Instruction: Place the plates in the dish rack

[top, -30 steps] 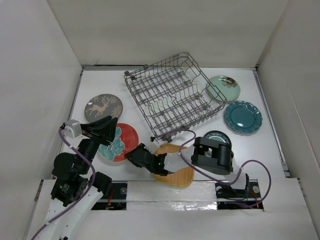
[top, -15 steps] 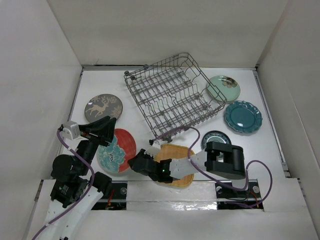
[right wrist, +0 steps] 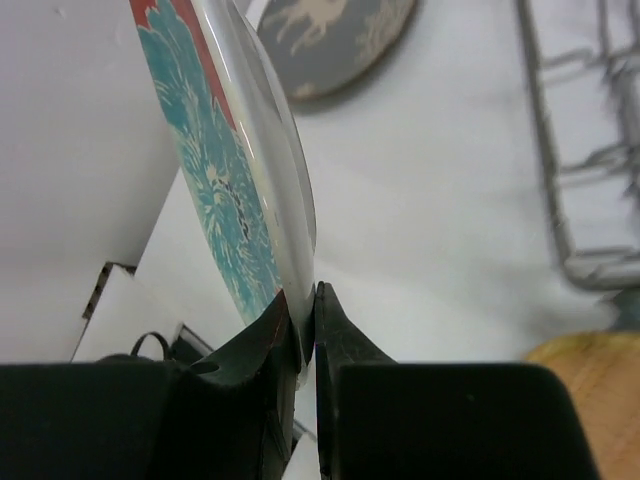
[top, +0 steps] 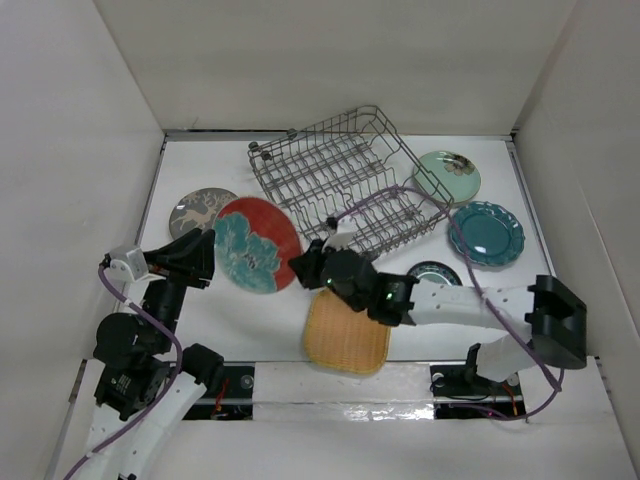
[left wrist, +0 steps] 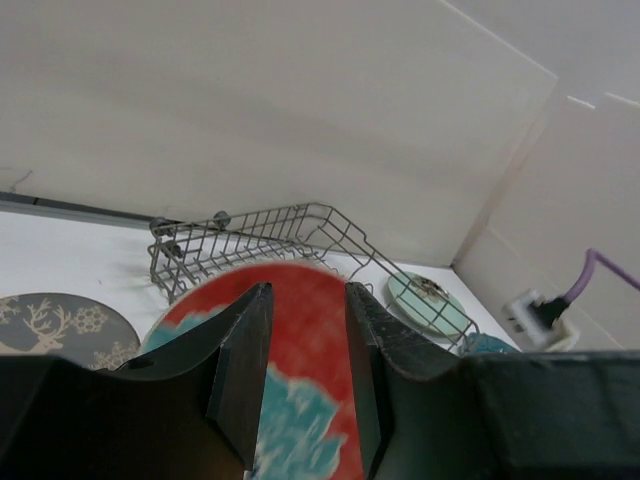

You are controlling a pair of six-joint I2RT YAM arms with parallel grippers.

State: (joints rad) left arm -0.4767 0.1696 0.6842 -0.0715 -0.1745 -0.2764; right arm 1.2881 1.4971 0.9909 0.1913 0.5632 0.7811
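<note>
Both jaws of your right gripper [right wrist: 305,298] are pinching the rim of the red flowered plate [right wrist: 215,190], holding it tilted beside the dish rack [top: 345,185]. Your left gripper [left wrist: 306,295] is gaping, the plate lying beyond it.

White bench [top: 250,320] lay beneath the left gripper [top: 208,258]; plain white walls [top: 330,60] stood beyond and flanking; lighting was even.

A red round plate with teal flowers [right wrist: 215,190] is seen almost edge-on, held upright and tilted, its lower rim pinched between the two black fingers of the right gripper [right wrist: 305,300]. Beyond it, a grey round plate with white deer [right wrist: 335,40] is lying flat on the white table [right wrist: 430,200]. Part of a grey wire dish rack [right wrist: 590,150] is seen at the right, with a yellow woven plate [right wrist: 590,350] below it
</note>
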